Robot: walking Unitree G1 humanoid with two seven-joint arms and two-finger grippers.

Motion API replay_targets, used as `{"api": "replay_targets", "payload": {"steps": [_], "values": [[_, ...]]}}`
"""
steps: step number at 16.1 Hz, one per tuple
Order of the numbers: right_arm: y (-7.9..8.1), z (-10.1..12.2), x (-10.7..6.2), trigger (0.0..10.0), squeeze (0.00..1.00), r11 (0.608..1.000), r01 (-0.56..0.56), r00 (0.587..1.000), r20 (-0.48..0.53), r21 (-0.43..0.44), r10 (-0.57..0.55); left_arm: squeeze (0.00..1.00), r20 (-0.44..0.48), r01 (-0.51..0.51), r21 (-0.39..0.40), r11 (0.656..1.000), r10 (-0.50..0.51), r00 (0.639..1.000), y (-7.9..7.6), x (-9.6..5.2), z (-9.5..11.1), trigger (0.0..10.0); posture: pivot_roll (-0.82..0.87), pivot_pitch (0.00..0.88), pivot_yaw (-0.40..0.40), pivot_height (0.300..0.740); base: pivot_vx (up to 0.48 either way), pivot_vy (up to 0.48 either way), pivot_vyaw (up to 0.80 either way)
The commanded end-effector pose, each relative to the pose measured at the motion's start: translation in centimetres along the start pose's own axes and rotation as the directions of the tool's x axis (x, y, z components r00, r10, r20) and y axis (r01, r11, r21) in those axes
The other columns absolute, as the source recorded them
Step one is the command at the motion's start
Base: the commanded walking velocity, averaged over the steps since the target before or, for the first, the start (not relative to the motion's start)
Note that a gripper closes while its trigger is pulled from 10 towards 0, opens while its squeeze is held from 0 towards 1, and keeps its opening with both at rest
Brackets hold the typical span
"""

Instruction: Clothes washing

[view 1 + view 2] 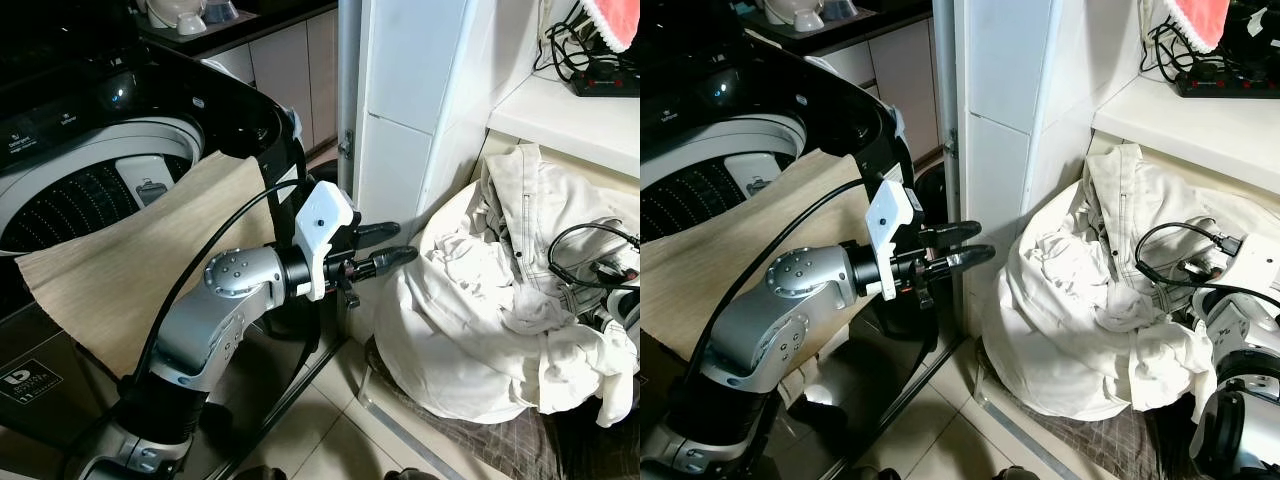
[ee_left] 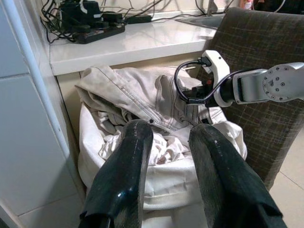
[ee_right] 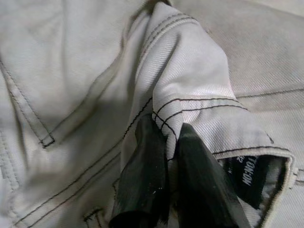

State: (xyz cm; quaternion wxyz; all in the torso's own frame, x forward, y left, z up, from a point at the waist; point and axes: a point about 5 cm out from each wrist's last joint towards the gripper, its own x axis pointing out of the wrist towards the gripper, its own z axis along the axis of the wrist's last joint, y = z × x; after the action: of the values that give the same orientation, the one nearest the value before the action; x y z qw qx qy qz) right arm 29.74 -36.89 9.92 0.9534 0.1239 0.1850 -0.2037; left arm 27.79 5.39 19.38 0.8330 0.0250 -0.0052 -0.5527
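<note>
Black garment label (image 3: 247, 178): upside-down white letters, partly readable "TON". Washer stickers illegible.

Tiled floor (image 1: 330, 440), white laundry pile (image 1: 470, 330) on dark checked cloth (image 1: 450, 440), washing machine (image 1: 110, 180) alongside

Left arm (image 1: 215, 320): silver metal segments, rounded elbow joint dotted with small dark screws.
Left wrist housing (image 1: 325, 235): white angular plastic block, one small dark hole on its face.
Left cable (image 1: 215, 235): thin black cable looping from the wrist back to the lower arm.
Left gripper (image 1: 385, 245): two long, glossy black fingers, rounded at the tips.
Right arm (image 2: 270, 85): silver cylinder with a round screw-ringed joint, white wrist block, looped black cable.
Right gripper (image 3: 172, 156): two black fingers, lightly scuffed with pale specks.
</note>
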Motion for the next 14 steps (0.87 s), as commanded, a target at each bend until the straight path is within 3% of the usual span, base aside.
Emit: {"api": "replay_targets", "payload": {"steps": [1, 2, 3, 5, 6, 7, 8, 9, 10, 11, 14], "values": [[0.7, 0.0, 0.1, 0.0, 0.0, 0.999, -0.042, 0.999, 0.004, -0.002, 0.042, 0.0, 0.0, -0.025, 0.014, 1.0, 0.025, 1.0, 0.6, -0.1, 0.2, 10.0, -0.09, 0.006, 0.078, 0.74, 0.0, 0.0, 0.0], [1.0, 0.4, 0.1, 0.0, 0.0, 0.997, -0.076, 0.997, 0.01, -0.02, 0.076, 0.0, 0.007, -0.033, 0.018, 0.999, 0.032, 0.999, 0.7, -0.1, 0.3, 10.0, -0.1, 0.004, 0.076, 0.74, 0.0, 0.0, 0.0], [2.6, 1.9, -0.1, 0.0, 0.0, 0.971, -0.229, 0.973, 0.019, -0.069, 0.231, 0.0, 0.052, -0.082, 0.032, 0.996, 0.081, 0.995, 1.4, -0.1, 1.1, 10.0, -0.1, 0.0, 0.074, 0.74, 0.0, 0.0, 0.0], [5.6, 4.5, -1.6, 0.0, 0.0, 0.85, -0.507, 0.855, 0.044, -0.146, 0.517, 0.0, 0.12, -0.156, 0.046, 0.987, 0.149, 0.981, 2.4, -0.2, 2.2, 10.0, -0.1, 0.0, 0.074, 0.74, 0.0, 0.0, 0.0], [7.3, 6.0, -3.3, 0.0, 0.0, 0.745, -0.639, 0.75, 0.059, -0.194, 0.659, 0.0, 0.144, -0.176, 0.058, 0.983, 0.167, 0.976, 2.7, -0.1, 2.7, 10.0, -0.1, 0.0, 0.074, 0.74, 0.0, 0.0, 0.0], [9.8, 7.7, -6.3, 0.0, 0.0, 0.553, -0.793, 0.559, 0.057, -0.256, 0.827, 0.0, 0.175, -0.191, 0.076, 0.979, 0.176, 0.969, 3.0, 0.0, 3.3, 10.0, -0.1, 0.001, 0.073, 0.74, 0.0, 0.0, 0.0], [10.7, 8.7, -8.0, 0.0, 0.0, 0.46, -0.843, 0.461, 0.066, -0.278, 0.885, 0.0, 0.193, -0.187, 0.085, 0.979, 0.168, 0.967, 3.0, 0.2, 3.8, 10.0, -0.1, 0.001, 0.073, 0.74, 0.0, 0.0, 0.0], [11.6, 10.0, -10.1, 0.0, 0.0, 0.333, -0.893, 0.327, 0.072, -0.303, 0.942, 0.0, 0.218, -0.171, 0.089, 0.981, 0.148, 0.965, 2.9, 0.5, 4.5, 10.0, -0.1, 0.003, 0.072, 0.74, 0.0, 0.0, 0.0], [11.9, 10.9, -11.3, 0.0, 0.0, 0.258, -0.913, 0.248, 0.073, -0.316, 0.966, 0.0, 0.232, -0.148, 0.082, 0.986, 0.125, 0.965, 2.7, 1.0, 4.9, 10.0, -0.11, 0.003, 0.07, 0.74, 0.0, 0.0, 0.0], [12.2, 11.5, -12.4, 0.0, 0.0, 0.195, -0.923, 0.185, 0.062, -0.332, 0.981, 0.0, 0.245, -0.134, 0.073, 0.988, 0.113, 0.963, 2.4, 1.5, 5.1, 10.0, -0.11, 0.003, 0.07, 0.74, 0.0, 0.0, 0.0], [12.6, 11.8, -13.8, 0.0, 0.0, 0.124, -0.932, 0.121, 0.03, -0.341, 0.992, 0.0, 0.273, -0.115, 0.061, 0.991, 0.095, 0.957, 2.1, 2.2, 5.5, 10.0, -0.11, 0.003, 0.069, 0.74, 0.0, 0.0, 0.0]]}}
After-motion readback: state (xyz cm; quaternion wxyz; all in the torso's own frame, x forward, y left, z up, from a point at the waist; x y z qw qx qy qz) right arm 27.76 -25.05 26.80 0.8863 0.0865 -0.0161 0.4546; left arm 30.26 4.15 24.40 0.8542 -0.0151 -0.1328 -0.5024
